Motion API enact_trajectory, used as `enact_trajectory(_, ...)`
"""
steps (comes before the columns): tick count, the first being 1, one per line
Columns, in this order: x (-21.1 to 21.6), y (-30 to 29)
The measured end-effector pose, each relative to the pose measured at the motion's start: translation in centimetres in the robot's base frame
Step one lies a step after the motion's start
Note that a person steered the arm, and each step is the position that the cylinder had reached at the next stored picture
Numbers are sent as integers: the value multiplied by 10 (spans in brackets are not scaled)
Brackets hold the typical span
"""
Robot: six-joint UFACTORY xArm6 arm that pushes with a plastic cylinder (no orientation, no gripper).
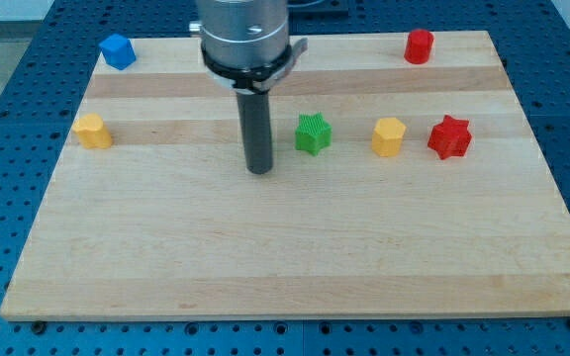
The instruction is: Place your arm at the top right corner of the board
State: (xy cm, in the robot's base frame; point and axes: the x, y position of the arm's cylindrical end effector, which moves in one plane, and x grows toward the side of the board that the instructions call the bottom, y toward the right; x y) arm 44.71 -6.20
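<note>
My tip (258, 170) rests on the wooden board (285, 257) near the middle, a little left of the green star block (313, 133) and not touching it. The board's top right corner (485, 36) lies far to the view's upper right of the tip. A red block (419, 45) stands close to that corner. A yellow block (388, 136) and a red star block (449, 136) sit to the right of the green star in one row.
A blue block (117, 50) sits at the board's top left. A yellow block (92, 131) sits at the left edge. A blue perforated table (8, 79) surrounds the board.
</note>
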Motion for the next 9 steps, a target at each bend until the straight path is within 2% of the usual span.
enact_trajectory(1,-16,-61)
enact_trajectory(2,-90,-72)
enact_trajectory(3,-134,-48)
enact_trajectory(4,-131,43)
enact_trajectory(6,-113,263)
enact_trajectory(7,-135,365)
enact_trajectory(8,-179,393)
enact_trajectory(9,-230,388)
